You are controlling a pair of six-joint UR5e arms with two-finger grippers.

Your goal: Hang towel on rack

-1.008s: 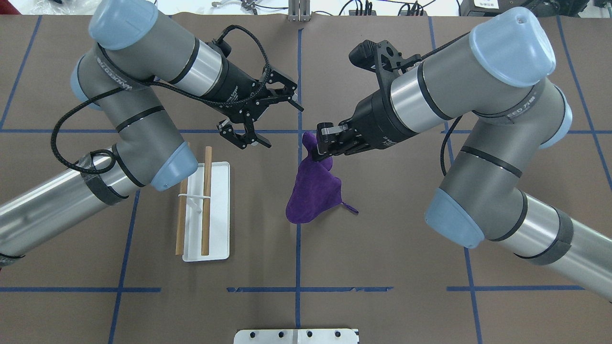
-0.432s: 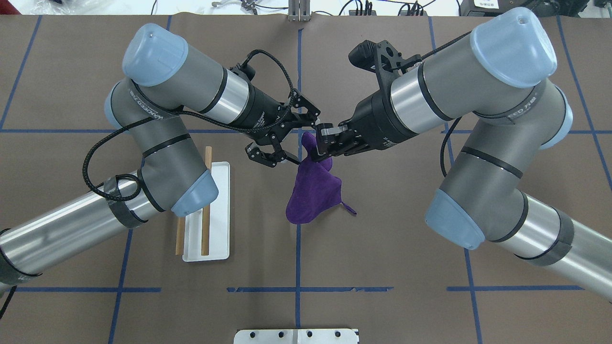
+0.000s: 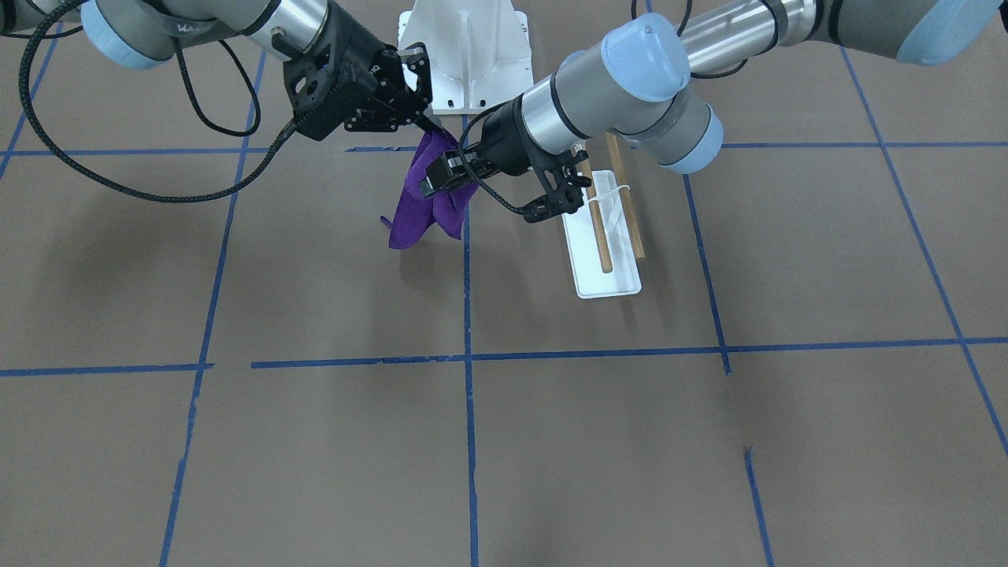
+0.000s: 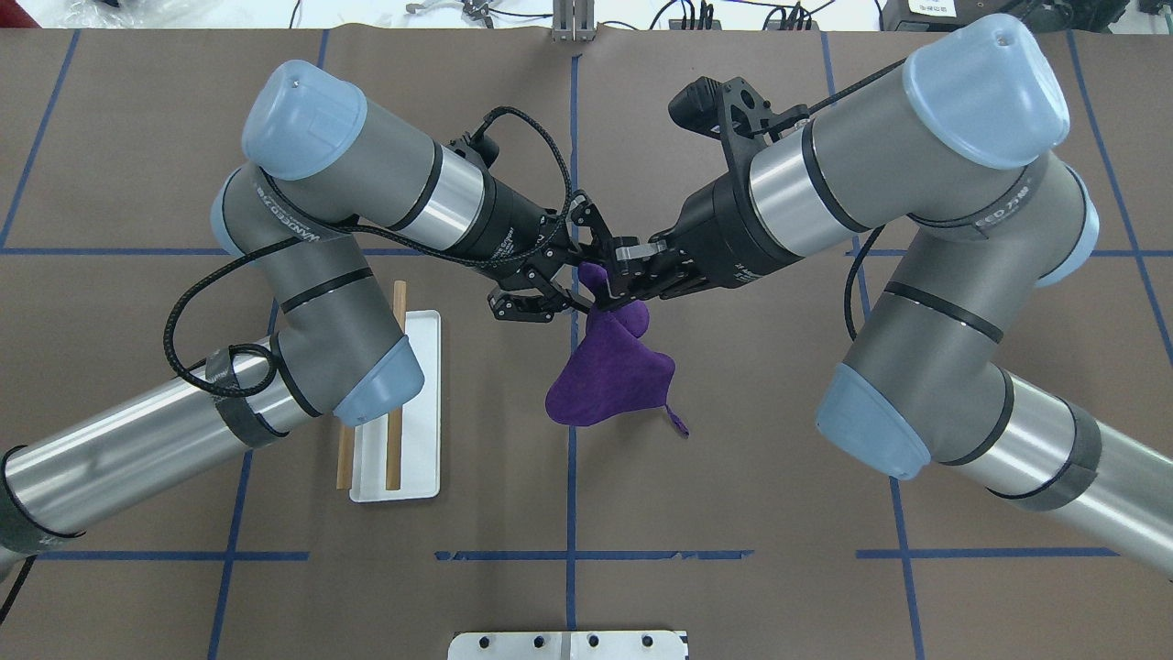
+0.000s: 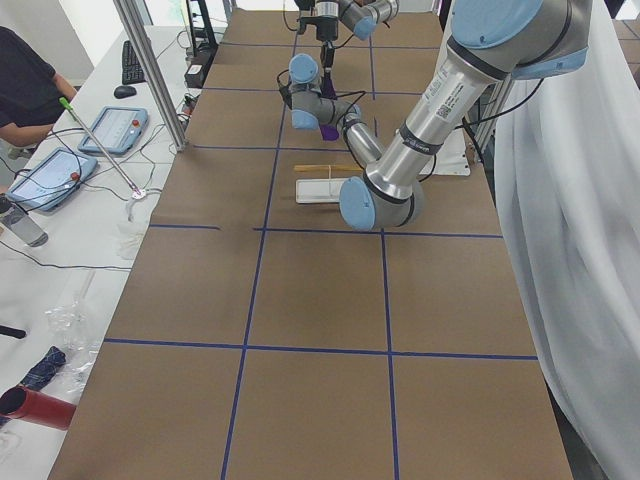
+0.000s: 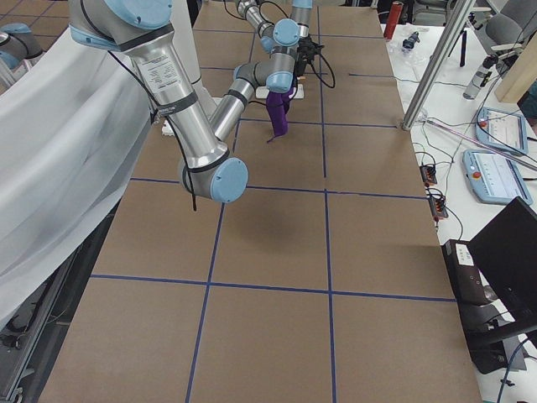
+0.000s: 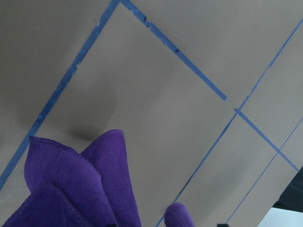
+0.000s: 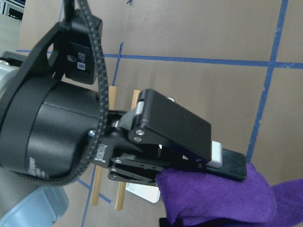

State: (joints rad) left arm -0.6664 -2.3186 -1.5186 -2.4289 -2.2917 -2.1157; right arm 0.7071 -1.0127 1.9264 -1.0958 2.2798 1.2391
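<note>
The deep purple towel (image 4: 605, 385) hangs bunched above the table's middle, and it also shows in the front view (image 3: 429, 209). My right gripper (image 4: 616, 280) is shut on its top corner and holds it up. My left gripper (image 4: 570, 273) is open, its fingers (image 8: 175, 127) on either side of the towel's bunched top, right against the right gripper. The left wrist view shows the towel's lower folds (image 7: 71, 189) over the table. The rack (image 4: 417, 458), a white tray with two wooden rods (image 4: 394, 445), lies to the towel's left, partly hidden under my left arm's elbow.
The white robot pedestal (image 4: 568, 644) sits at the near table edge and also shows in the front view (image 3: 472, 55). Blue tape lines grid the brown table. An operator and tablets (image 5: 55, 165) are beside the table's far side.
My left arm has swung right, bringing its open gripper up to the towel's top beside the right gripper. The towel's hanging part has shifted a little. The right arm has hardly moved.
</note>
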